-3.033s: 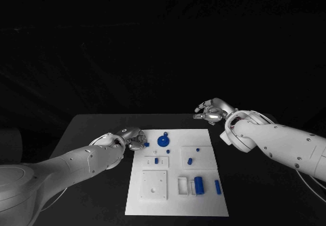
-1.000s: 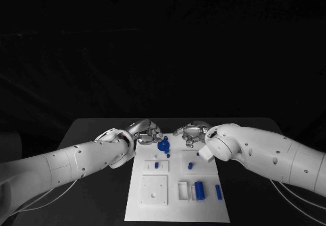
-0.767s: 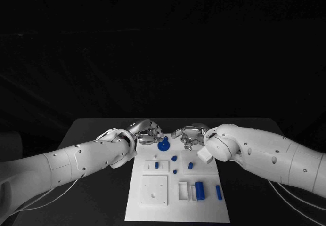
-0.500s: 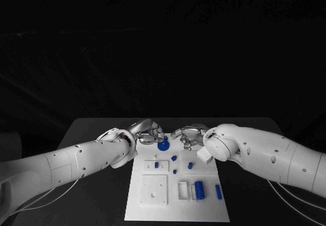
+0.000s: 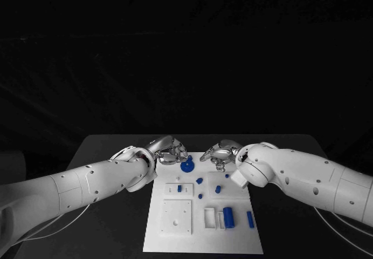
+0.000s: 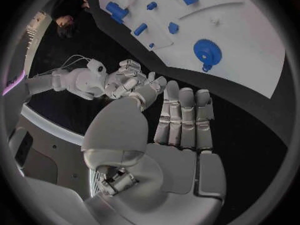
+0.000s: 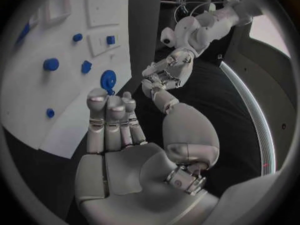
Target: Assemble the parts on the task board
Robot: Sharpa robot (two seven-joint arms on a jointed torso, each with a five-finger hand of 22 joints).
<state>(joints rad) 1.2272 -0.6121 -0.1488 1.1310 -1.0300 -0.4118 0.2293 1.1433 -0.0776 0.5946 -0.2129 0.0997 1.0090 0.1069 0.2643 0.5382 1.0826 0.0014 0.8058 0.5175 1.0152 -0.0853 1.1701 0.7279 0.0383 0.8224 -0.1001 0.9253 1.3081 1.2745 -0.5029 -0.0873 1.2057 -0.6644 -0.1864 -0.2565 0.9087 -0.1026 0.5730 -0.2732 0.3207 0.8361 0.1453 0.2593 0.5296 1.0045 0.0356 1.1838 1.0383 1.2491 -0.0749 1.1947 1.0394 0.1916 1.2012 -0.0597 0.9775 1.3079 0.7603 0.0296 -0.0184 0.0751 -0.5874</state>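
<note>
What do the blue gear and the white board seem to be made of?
The blue gear looks like matte plastic: even colour, crisp moulded teeth, no shine. The white board looks like matte plastic too, flat and uniformly white with cut-out pockets, though painted material cannot be ruled out.

Text on my task board (image 5: 233, 237): none that I can read.
Labels on the blue parts (image 5: 228, 215): none that I can read.
Marks on my left hand (image 6: 169, 135): none that I can read.
Marks on my right hand (image 7: 134, 150): none that I can read.
Numbers or signs on the table (image 5: 109, 156): none that I can read.
</note>
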